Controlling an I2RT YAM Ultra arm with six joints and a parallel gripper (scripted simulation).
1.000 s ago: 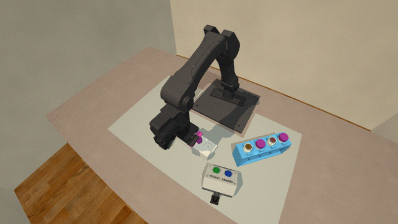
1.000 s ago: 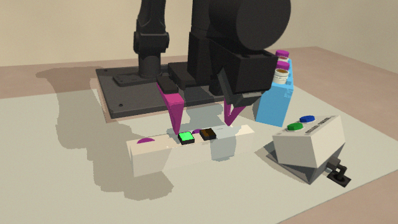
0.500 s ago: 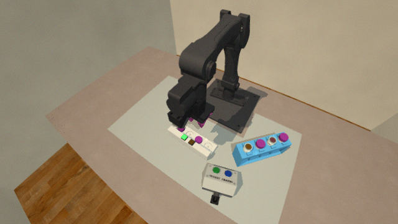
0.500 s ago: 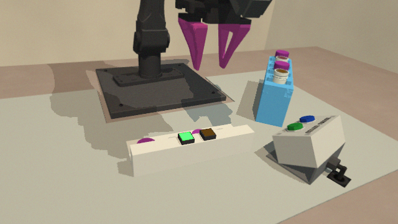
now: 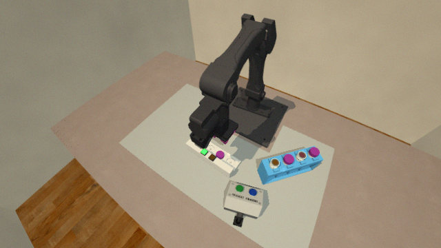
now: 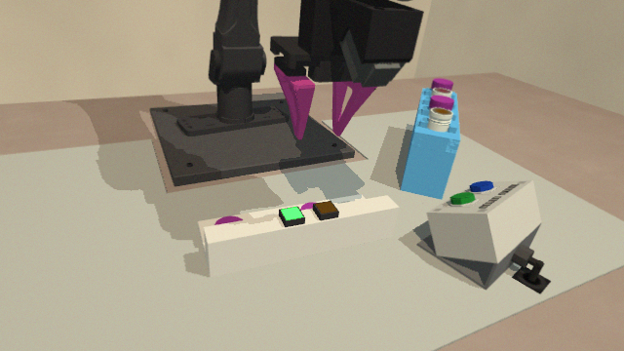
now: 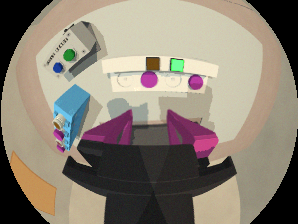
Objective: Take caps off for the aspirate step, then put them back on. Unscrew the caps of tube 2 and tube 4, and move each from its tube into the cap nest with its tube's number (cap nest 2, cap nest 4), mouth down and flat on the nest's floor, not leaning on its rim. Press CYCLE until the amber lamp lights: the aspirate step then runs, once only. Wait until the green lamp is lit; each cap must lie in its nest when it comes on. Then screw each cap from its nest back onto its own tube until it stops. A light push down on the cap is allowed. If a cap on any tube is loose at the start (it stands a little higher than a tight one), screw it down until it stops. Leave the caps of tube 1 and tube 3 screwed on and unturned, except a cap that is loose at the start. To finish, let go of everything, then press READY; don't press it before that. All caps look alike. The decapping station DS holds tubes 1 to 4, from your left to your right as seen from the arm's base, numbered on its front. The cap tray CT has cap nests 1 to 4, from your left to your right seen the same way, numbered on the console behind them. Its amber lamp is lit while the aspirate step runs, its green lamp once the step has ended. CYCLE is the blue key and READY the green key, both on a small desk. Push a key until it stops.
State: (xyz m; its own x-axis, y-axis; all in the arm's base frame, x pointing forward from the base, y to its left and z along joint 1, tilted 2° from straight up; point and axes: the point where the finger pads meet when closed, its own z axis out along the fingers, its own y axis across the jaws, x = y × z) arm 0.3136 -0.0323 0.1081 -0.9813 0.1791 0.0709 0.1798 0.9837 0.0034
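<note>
single dark arm (image 5: 238,58) rising from its base, folding at the elbow and reaching down toward 7 o'clock in the top view. end effector (image 6: 319,134) pointing downward, magenta fingers (image 6: 298,104) partly closed, with nothing between them.

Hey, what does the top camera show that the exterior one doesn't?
Only top: all four tubes in the blue station from above, two open tubes, two capped tubes. Only exterior: the claw with fingers apart, empty, raised above the table, and a second cap in the cap tray. Both: the lit green lamp and the two keys.
</note>
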